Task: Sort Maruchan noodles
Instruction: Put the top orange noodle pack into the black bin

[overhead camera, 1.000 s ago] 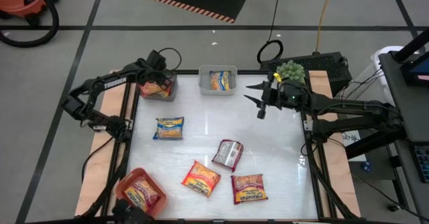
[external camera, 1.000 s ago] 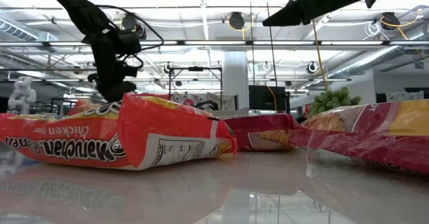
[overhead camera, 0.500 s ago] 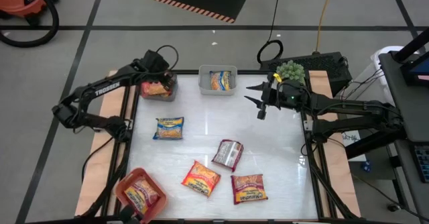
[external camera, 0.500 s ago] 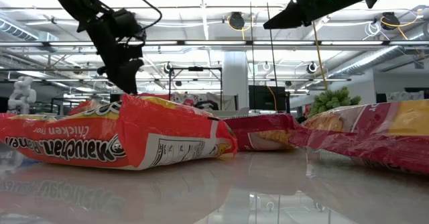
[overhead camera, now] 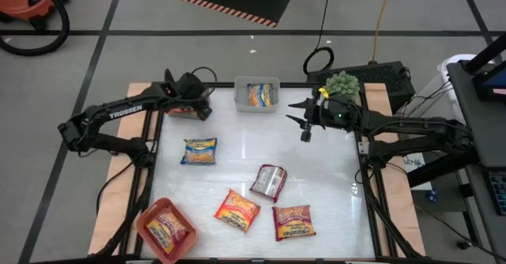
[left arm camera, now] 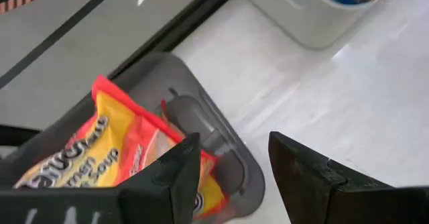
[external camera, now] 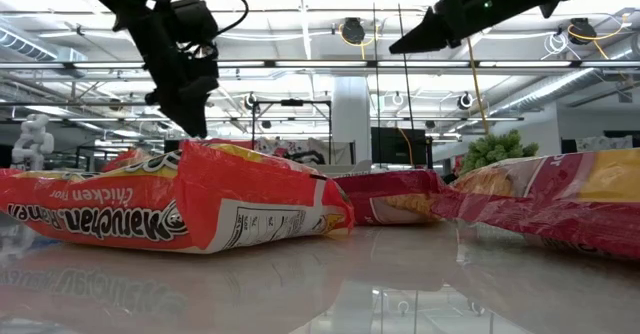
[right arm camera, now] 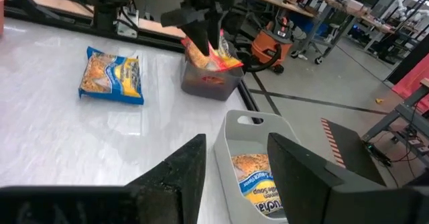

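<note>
Noodles (overhead camera: 237, 210) scattered on table; left gripper (overhead camera: 198, 106) apart (empty); right gripper (overhead camera: 298, 114) apart.

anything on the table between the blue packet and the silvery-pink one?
No. In the high view the stretch between the blue packet and the silvery-pink packet is bare white table.

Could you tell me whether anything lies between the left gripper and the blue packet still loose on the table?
Nothing visible does. The left gripper, open, hangs over the clear bin; only bare white tabletop separates it from the blue packet.
</note>
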You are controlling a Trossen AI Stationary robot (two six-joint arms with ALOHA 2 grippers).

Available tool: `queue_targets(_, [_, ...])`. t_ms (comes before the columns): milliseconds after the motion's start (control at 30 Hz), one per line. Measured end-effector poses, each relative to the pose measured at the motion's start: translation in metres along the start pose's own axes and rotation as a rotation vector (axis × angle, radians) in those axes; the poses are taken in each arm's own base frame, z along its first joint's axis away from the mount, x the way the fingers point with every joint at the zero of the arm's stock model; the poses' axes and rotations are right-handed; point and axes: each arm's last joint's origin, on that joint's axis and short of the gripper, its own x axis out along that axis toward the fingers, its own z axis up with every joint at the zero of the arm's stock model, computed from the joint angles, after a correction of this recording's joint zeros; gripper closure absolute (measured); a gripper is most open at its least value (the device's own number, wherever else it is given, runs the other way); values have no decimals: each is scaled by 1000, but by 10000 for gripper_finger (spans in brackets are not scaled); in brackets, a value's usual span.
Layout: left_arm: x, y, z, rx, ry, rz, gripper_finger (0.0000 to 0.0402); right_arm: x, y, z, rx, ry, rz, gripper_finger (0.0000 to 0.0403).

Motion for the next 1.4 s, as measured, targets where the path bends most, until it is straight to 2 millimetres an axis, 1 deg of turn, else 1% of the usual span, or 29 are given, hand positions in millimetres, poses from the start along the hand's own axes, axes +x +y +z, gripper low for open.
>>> queue_targets(167, [0, 1, -7, -41, 68, 61, 220, 5, 2, -3, -4, 21, 7, 248])
queue_targets(367, [-1, 12, -17, -98, 170, 165, 220, 5, 2, -3, -8, 22, 7, 248])
queue_targets(567, [-2, 24, -24, -164, 229, 263, 220, 5, 2, -3, -10, 21, 7, 248])
queue_targets(667, [-1, 28, -22, -190, 203, 336, 220, 5, 1, -3, -9, 17, 6, 248])
queue_targets(800, [-1, 32, -15, -207, 111, 446, 220, 5, 1, -2, -9, 11, 4, 248])
queue_targets(967, [1, 41, -8, -263, 47, 463, 220, 5, 1, -2, -9, 10, 3, 248])
queue_targets(1033, [6, 44, -6, -281, 34, 457, 220, 5, 1, -2, -8, 7, 3, 248])
queue_targets(1133, [17, 46, -6, -288, 66, 420, 220, 5, 1, -1, -7, -3, -1, 248])
queue_targets(1267, [38, 45, -5, -251, 114, 400, 220, 5, 0, 0, -6, -15, -5, 248])
queue_targets(1400, [49, 44, -2, -250, 99, 398, 220, 5, 1, 0, -7, -14, -4, 248])
